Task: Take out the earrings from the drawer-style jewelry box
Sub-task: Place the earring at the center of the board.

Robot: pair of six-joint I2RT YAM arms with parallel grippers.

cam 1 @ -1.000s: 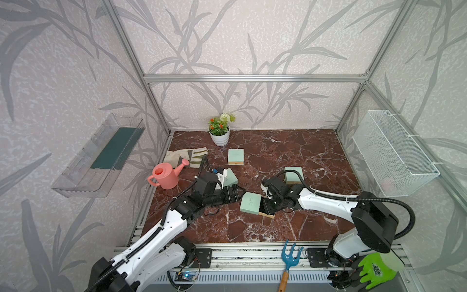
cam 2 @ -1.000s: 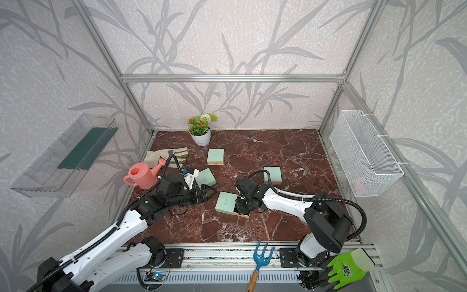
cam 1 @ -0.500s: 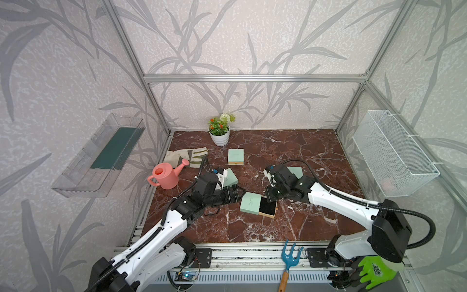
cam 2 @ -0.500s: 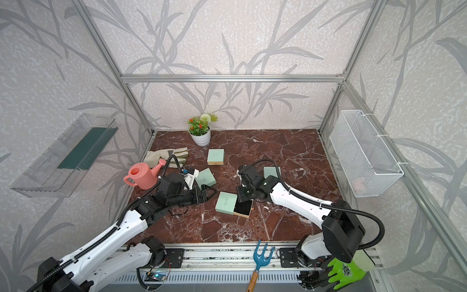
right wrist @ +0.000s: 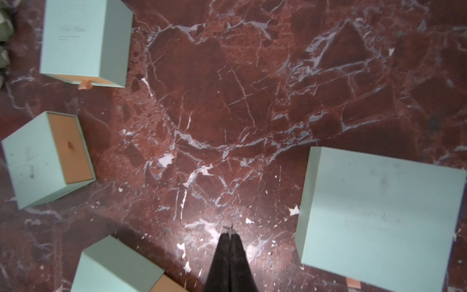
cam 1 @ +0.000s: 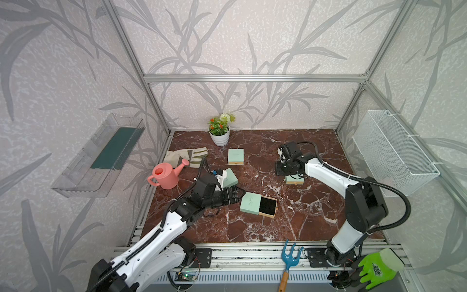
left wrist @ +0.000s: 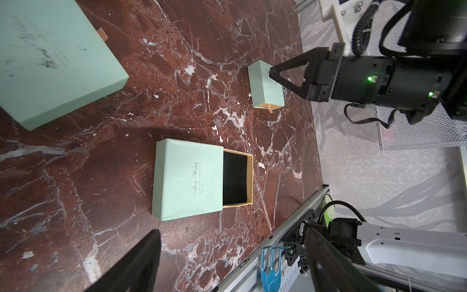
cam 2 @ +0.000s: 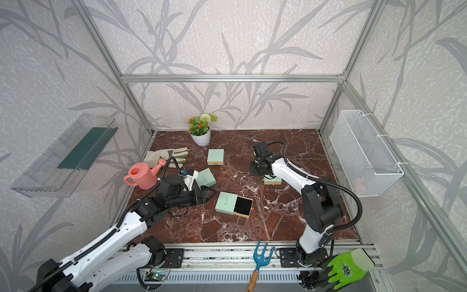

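The drawer-style jewelry box (cam 1: 250, 203) (cam 2: 225, 202) (left wrist: 188, 179) lies near the front middle of the floor. Its drawer is pulled out and shows bare black lining (left wrist: 235, 182). My right gripper (right wrist: 230, 235) (cam 1: 278, 171) (cam 2: 252, 170) (left wrist: 271, 72) is shut, and a tiny silvery star-shaped earring (right wrist: 230, 228) pokes out of its tip. It hangs over the floor beside a small mint box (cam 1: 294, 180), behind and to the right of the open box. My left gripper (cam 1: 236, 196) (cam 2: 208, 193) (left wrist: 232, 260) stands open and empty just left of the open box.
Two more shut mint boxes (cam 1: 235, 156) (cam 1: 231, 177) lie further back. At the left are a pink watering can (cam 1: 165, 175) and a work glove (cam 1: 187, 156), at the back a potted plant (cam 1: 219, 131). A blue rake (cam 1: 290, 255) lies on the front rail.
My right gripper has lifted away from the open drawer and swung back and to the right, staying shut. The left arm has not moved.
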